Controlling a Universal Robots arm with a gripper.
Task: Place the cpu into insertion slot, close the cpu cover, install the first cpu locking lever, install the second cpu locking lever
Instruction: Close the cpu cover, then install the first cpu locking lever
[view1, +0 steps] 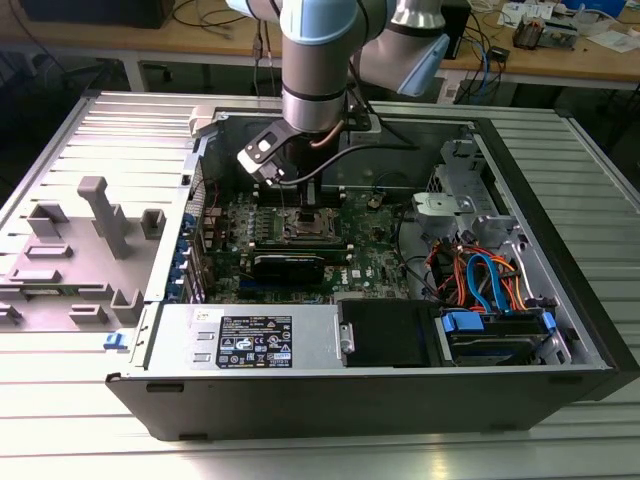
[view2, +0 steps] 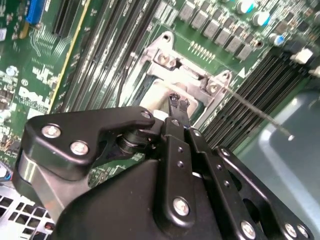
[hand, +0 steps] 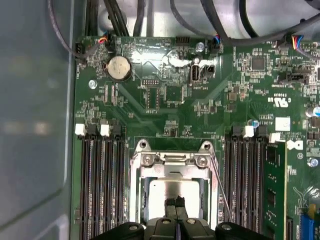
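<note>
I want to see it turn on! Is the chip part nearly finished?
Partway. The cpu looks in place, with the cpu cover down over it. The shut tool sits above the cpu. One thin locking lever sticks out unlatched.

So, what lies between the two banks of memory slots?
In the first wrist view, the cpu cover lies there, framing the cpu, with the pincer over the chip and a thin lever rod beside it.

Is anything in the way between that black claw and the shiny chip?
Nothing visible does. The gripper sits right over the cpu, whose silver top shows through the cpu cover. A thin wire lever stands off to one side.
</note>
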